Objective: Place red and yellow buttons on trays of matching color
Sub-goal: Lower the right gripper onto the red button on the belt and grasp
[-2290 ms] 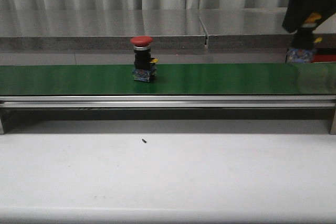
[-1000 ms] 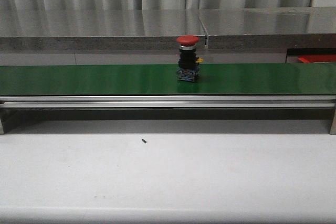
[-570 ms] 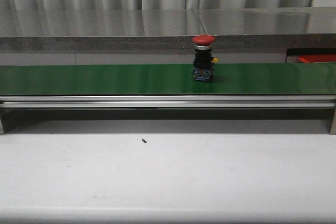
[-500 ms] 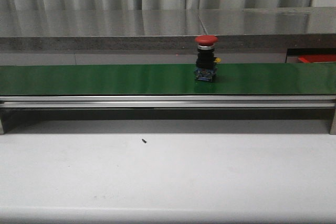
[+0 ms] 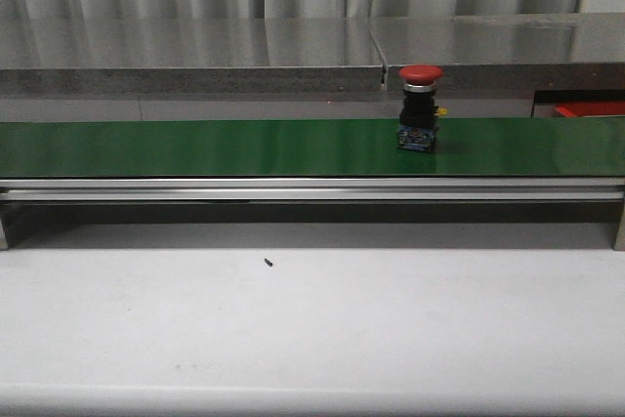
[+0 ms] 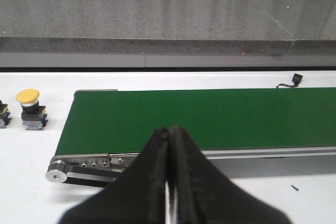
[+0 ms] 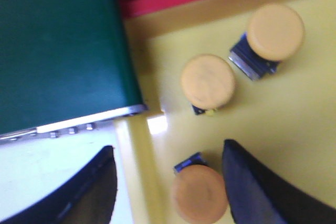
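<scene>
Standing on matte green belt (image 5: 195, 146), domed glossy red button (image 5: 420, 73), black cylindrical body

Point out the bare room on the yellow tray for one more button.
In the right wrist view, three yellow buttons crowd the yellow tray near the belt corner. Bare tray lies beyond the open right gripper, away from the belt, toward the tray's unseen far side.

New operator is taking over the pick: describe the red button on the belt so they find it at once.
Find the long dark green belt running across the front view. Right of its middle stands the red button, upright, a domed red cap on a black body with a blue base. It is the only thing on the belt.
</scene>
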`<state>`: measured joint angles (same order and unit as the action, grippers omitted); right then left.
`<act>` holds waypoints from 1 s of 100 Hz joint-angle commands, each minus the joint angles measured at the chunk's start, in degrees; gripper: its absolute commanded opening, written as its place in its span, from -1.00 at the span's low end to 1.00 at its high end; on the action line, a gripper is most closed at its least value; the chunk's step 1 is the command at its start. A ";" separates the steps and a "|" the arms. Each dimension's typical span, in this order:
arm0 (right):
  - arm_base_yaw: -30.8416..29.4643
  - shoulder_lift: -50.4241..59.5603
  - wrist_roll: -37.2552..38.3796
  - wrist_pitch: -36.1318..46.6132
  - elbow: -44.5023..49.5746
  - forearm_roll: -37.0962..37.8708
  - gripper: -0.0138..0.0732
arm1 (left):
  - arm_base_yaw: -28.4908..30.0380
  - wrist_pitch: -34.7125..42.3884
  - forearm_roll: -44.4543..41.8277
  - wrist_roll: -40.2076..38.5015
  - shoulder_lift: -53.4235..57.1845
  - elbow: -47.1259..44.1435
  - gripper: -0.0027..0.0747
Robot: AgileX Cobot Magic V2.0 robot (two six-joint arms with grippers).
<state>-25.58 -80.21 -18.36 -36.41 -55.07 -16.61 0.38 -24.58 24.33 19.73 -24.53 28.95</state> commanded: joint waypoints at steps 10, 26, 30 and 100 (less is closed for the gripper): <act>7.69 3.29 -4.98 -1.90 -5.74 -2.16 0.36 | -0.45 4.04 1.24 0.11 -0.15 1.44 -0.98; 15.78 0.28 -7.66 -4.81 -11.85 -2.16 0.36 | -0.45 4.04 1.24 0.11 -0.15 1.44 -0.98; 17.64 -0.53 -8.14 -5.09 -13.05 -2.16 0.36 | -0.45 4.04 1.24 0.11 -0.15 1.44 -0.98; 29.93 -18.67 -9.89 -8.59 -29.66 -1.31 0.59 | -0.45 4.04 1.24 0.11 -0.15 1.44 -0.98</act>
<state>4.30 -100.05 -27.62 -46.46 -81.27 -17.62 0.38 -24.58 24.33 19.73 -24.53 28.95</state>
